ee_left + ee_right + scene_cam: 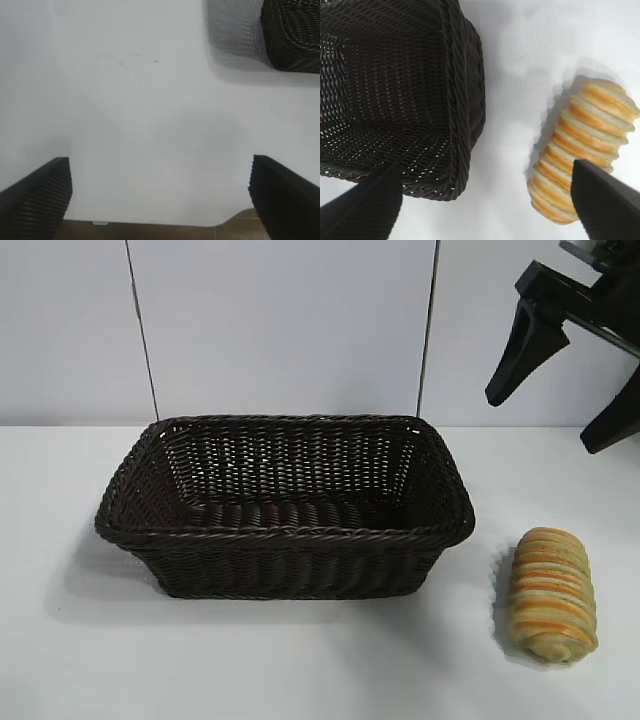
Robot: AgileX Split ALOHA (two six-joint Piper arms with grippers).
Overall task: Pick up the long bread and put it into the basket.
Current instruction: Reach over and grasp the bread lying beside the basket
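The long bread [552,596] is laid on the white bench [300,660], right of the basket [285,530] and apart from it. The right gripper [560,425] is held above, fingers spread and empty. The left gripper [160,200] is also spread.

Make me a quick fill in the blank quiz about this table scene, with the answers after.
1. The long bread lies on the ____, not in the basket.
2. The basket holds ____.
3. The right pincer hangs above the bread with its fingers ____.
4. The basket's colour is dark ____.
Answers: table; nothing; open; brown.
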